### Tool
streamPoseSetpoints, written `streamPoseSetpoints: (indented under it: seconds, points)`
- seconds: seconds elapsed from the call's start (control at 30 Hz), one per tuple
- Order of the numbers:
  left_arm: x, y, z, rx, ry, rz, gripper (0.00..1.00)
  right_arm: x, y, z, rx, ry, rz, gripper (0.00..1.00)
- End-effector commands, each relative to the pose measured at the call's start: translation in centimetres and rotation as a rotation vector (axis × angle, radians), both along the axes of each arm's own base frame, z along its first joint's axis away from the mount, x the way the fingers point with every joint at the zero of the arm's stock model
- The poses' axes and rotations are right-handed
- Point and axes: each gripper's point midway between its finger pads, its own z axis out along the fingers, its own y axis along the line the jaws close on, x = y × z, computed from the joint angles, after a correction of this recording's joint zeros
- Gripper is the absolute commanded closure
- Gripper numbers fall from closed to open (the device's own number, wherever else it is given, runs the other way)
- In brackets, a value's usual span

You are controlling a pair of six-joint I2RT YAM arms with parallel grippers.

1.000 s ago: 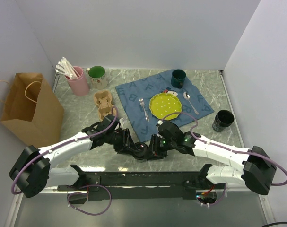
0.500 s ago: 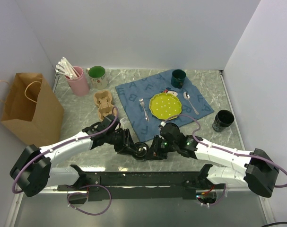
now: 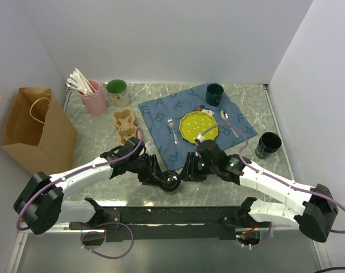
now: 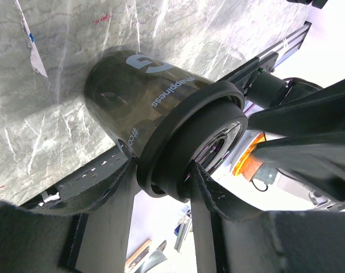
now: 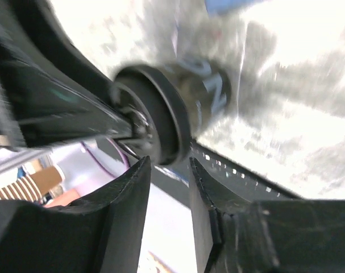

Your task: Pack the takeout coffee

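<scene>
1. Black-lidded, the near cup sits just off the blue cloth's near corner, clamped across its lid by the left gripper. With a lid-only hold, the lid might pop off or the cup tip.
2. The right gripper, right of that corner, is parted and holds nothing. Crowding in, it could knock the cup.
3. Both arms reach low toward that corner.
4. The second cup stands alone right of the cloth.

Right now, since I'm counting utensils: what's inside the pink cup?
White sticks, maybe straws or cutlery, poke out of the pink cup; its wall hides their lower ends and anything beneath.
</scene>
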Motion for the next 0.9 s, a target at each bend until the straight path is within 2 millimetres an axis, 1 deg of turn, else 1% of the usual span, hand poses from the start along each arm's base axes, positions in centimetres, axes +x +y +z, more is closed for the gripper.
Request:
streamPoseSetpoints:
  seconds: [0.0,0.03,0.13,0.2,0.27,0.37,0.53,0.67,0.77,0.8,0.87]
  points:
    - [-3.0,6.2,-7.7,0.373,0.101,-0.003,0.56,2.6,-0.8,1.8,0.018,-0.125,0.027,0.58]
    - [-3.0,6.2,-7.7,0.374,0.100,-0.004,0.56,2.8,-0.6,2.0,0.038,-0.132,0.048,0.58]
    - [-3.0,6.1,-7.6,0.372,0.099,-0.007,0.56,3.7,-0.6,1.3,0.033,-0.133,0.083,0.57]
    - [-2.9,6.0,-7.6,0.368,0.100,-0.007,0.56,4.1,-0.1,1.1,0.049,-0.126,0.123,0.57]
    - [-2.8,6.0,-7.6,0.370,0.100,-0.009,0.56,4.0,0.7,1.0,0.080,-0.116,0.162,0.57]
    - [-2.7,5.9,-7.6,0.372,0.102,-0.014,0.56,3.9,1.2,0.5,0.102,-0.100,0.196,0.57]
    - [-2.8,6.0,-7.7,0.379,0.106,-0.014,0.56,3.4,1.4,-0.6,0.118,-0.070,0.200,0.57]
    - [-2.8,6.0,-7.8,0.385,0.108,-0.013,0.56,3.2,0.7,-2.5,0.071,-0.036,0.183,0.59]
    - [-2.7,6.1,-7.8,0.392,0.109,-0.013,0.56,2.8,0.3,-4.1,0.055,-0.010,0.175,0.62]
    - [-2.7,6.1,-7.9,0.396,0.110,-0.014,0.56,2.3,-0.1,-5.0,0.044,0.012,0.167,0.62]
    - [-2.7,6.2,-7.9,0.401,0.110,-0.013,0.56,2.0,-0.3,-5.6,0.050,0.012,0.164,0.65]
